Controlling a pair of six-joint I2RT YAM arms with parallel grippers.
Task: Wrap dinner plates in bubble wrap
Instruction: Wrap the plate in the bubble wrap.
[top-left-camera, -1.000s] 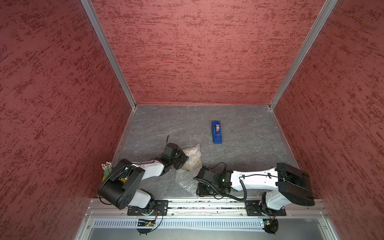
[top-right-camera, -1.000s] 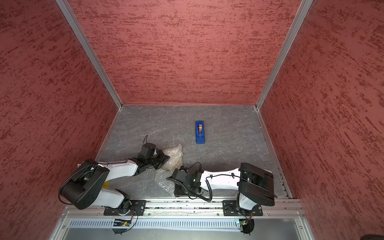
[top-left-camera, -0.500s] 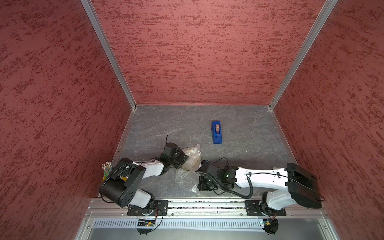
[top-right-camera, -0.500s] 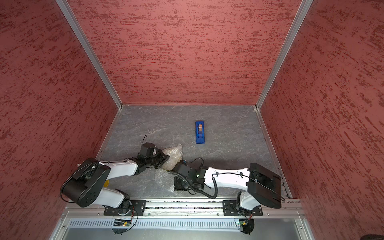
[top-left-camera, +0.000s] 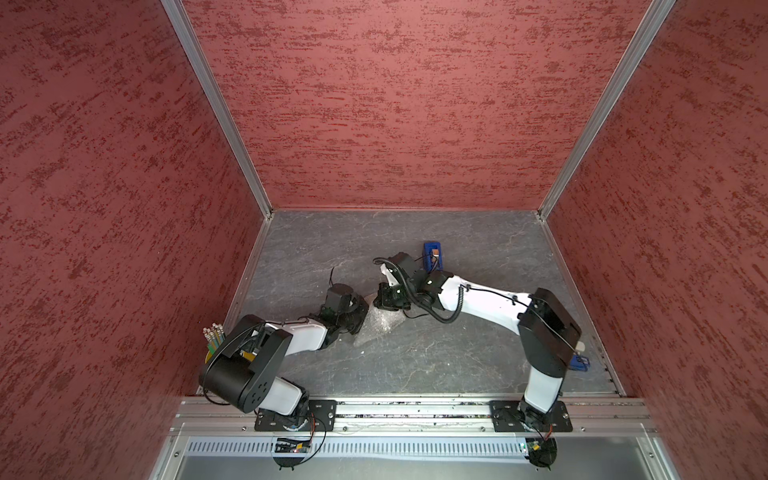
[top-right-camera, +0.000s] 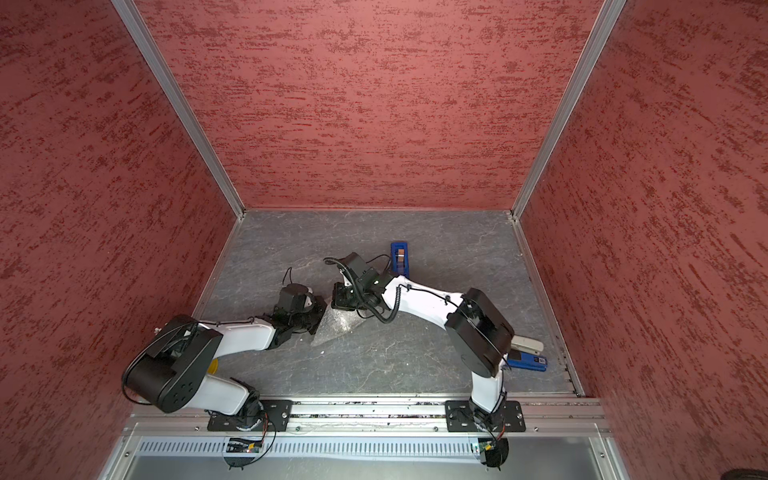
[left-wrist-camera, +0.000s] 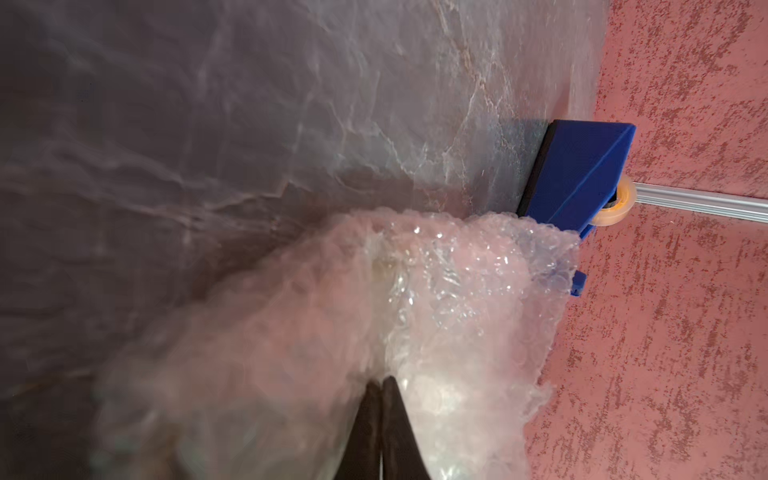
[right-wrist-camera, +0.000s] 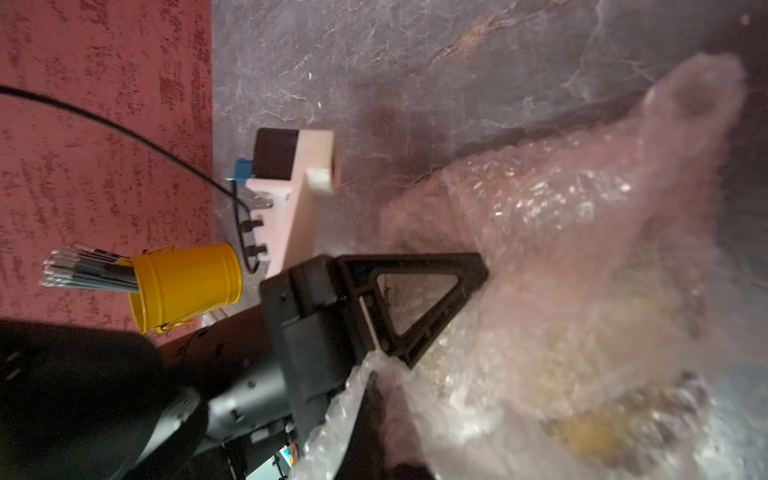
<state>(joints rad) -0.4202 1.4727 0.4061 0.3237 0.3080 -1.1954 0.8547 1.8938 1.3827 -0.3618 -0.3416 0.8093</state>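
Observation:
The bubble wrap (top-left-camera: 379, 326) lies bunched in a whitish wedge on the grey floor between my two grippers, in both top views (top-right-camera: 337, 325). The dinner plate is hidden under it in the top views. In the right wrist view a blurred yellow patch of the plate (right-wrist-camera: 582, 432) shows through the plastic. My left gripper (left-wrist-camera: 381, 380) is shut, its dark tips pinched on a fold of the bubble wrap (left-wrist-camera: 449, 299). My right gripper (right-wrist-camera: 374, 380) is shut too, with wrap draped over and caught at its tip. The two grippers (top-left-camera: 362, 311) (top-left-camera: 379, 300) almost touch.
A blue tape dispenser (top-left-camera: 432, 253) stands just behind the right wrist. A yellow pencil cup (top-left-camera: 212, 343) sits by the left wall, partly behind the left arm. A blue and white stapler (top-right-camera: 527, 353) lies near the right wall, behind the right arm's elbow.
The right gripper closed near the front edge, then swung back to beside the left gripper, pulling the front of the wrap up and over. The left arm barely moved.

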